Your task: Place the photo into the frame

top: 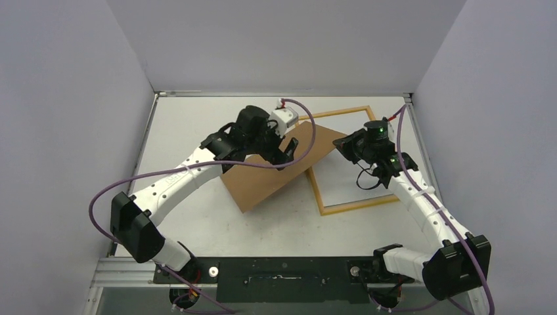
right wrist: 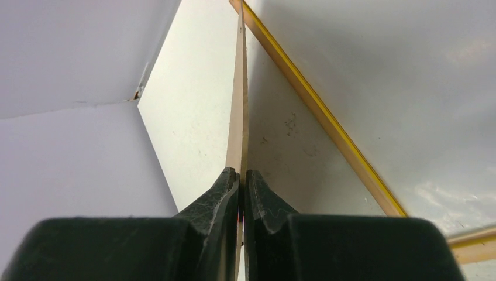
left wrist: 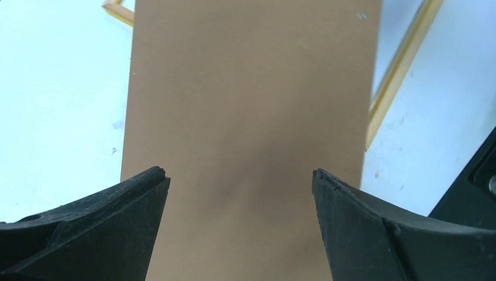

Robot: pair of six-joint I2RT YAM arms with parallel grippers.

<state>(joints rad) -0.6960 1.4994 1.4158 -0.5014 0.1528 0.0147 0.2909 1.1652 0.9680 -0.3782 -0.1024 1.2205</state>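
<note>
The frame point(top: 358, 205) is laid wood side up on the desk point(top: 197, 125), partly covered by the brown board point(top: 263, 177), whose corner is clenched by the right claw point(right wrist: 241, 174); the left claw point(left wrist: 241, 175) is spread above it

The left hand point(left wrist: 241, 175) is held wide open, left of the frame point(top: 358, 205). The right hand point(right wrist: 241, 175) is clamped shut on the brown board's corner, the right arm point(top: 427, 210) bent.

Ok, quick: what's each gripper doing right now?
Left gripper: open, empty, over the board.
Right gripper: closed on an edge of the board.
</note>
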